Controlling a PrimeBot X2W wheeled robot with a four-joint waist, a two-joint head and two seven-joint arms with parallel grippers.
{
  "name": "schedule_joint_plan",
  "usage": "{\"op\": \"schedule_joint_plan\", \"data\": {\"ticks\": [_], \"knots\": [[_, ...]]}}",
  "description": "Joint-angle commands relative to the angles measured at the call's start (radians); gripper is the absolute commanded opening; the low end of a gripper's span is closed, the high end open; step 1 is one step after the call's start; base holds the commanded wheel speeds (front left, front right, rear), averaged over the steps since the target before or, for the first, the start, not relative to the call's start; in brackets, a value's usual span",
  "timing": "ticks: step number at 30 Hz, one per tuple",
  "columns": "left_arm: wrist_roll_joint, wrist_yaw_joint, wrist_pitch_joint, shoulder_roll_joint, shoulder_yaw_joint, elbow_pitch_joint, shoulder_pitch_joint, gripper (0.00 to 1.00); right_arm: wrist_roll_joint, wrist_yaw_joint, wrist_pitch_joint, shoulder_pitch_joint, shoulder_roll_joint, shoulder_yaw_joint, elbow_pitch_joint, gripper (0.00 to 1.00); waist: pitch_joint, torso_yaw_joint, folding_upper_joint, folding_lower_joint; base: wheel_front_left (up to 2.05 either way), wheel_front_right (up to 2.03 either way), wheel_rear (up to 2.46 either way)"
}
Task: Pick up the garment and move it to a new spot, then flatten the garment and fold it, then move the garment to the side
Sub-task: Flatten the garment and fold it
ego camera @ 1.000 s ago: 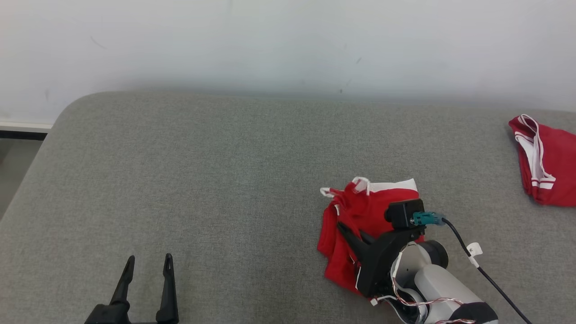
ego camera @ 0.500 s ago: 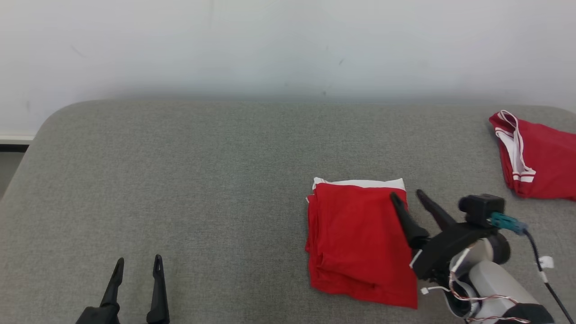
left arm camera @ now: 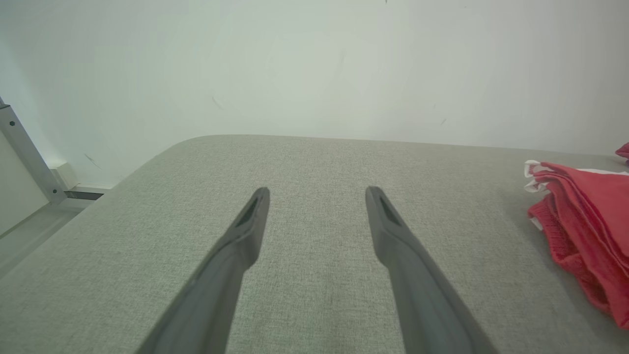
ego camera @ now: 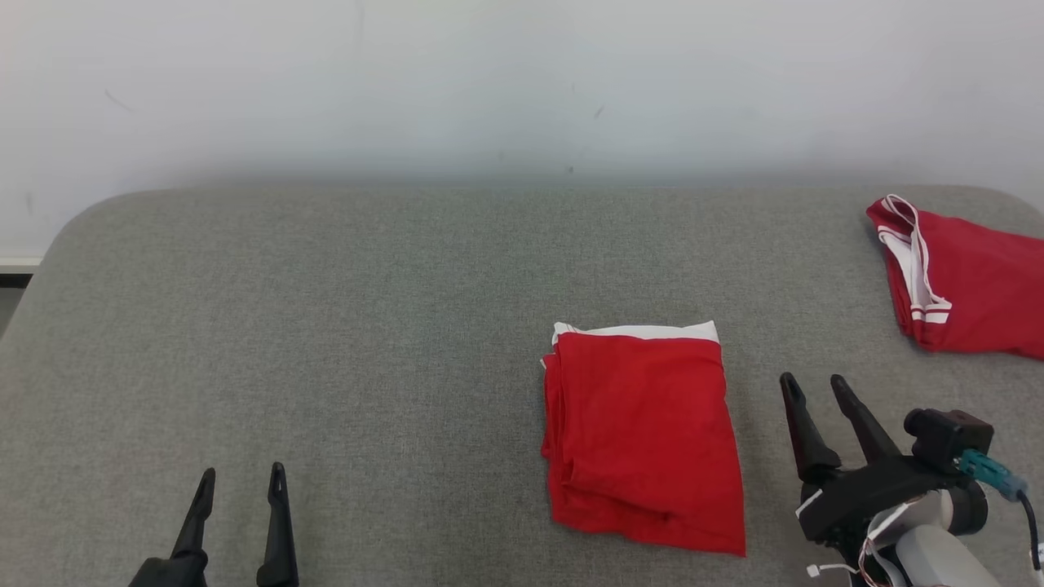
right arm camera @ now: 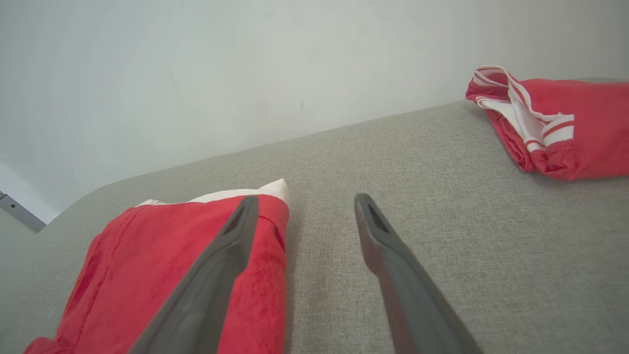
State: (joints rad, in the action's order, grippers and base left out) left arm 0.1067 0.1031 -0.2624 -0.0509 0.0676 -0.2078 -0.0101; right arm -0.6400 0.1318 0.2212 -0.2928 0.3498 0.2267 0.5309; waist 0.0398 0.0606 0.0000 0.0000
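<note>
Neatly folded into a rectangle, the red cloth garment with a white far band (ego camera: 644, 432) lies right of centre on the grey fabric-covered desk (ego camera: 367, 326). Near its right edge the right claw (ego camera: 812, 381) gapes empty; the left claw (ego camera: 243, 471) gapes too, well apart.

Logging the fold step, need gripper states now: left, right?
Left gripper: open, holding nothing.
Right gripper: open, holding nothing, beside the garment, not touching it.

White wall (ego camera: 489, 81), grey fabric surface (ego camera: 326, 326)
</note>
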Motion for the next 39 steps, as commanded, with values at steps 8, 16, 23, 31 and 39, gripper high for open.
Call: {"op": "schedule_joint_plan", "data": {"ticks": [8, 16, 23, 31, 39], "knots": [[-0.021, 0.008, -0.003, -0.002, 0.013, 0.009, 0.031, 1.0, 0.149, -0.003, 0.042, 0.08, -0.028, -0.104, -0.084, 1.0, -0.02, -0.015, 0.0, 0.0, 0.0, 0.0, 0.0], [-0.036, 0.005, -0.003, -0.003, 0.024, 0.036, 0.065, 1.0, 0.261, -0.003, 0.044, 0.174, -0.103, -0.178, -0.236, 1.0, -0.03, -0.037, 0.0, 0.0, 0.0, 0.0, 0.0], [-0.034, -0.005, -0.003, -0.002, 0.022, 0.063, 0.076, 1.0, 0.327, -0.003, 0.043, 0.284, -0.186, -0.237, -0.38, 1.0, -0.039, -0.043, 0.0, 0.0, 0.0, 0.0, 0.0], [-0.06, -0.006, -0.003, -0.006, 0.013, 0.087, 0.093, 1.0, 0.394, -0.003, 0.043, 0.345, -0.227, -0.24, -0.445, 1.0, -0.042, -0.058, 0.0, 0.0, 0.0, 0.0, 0.0], [-0.065, -0.015, -0.003, -0.004, 0.008, 0.105, 0.11, 1.0, 0.414, -0.003, 0.043, 0.365, -0.258, -0.251, -0.453, 1.0, -0.046, -0.067, 0.0, 0.0, 0.0, 0.0, 0.0]]}}
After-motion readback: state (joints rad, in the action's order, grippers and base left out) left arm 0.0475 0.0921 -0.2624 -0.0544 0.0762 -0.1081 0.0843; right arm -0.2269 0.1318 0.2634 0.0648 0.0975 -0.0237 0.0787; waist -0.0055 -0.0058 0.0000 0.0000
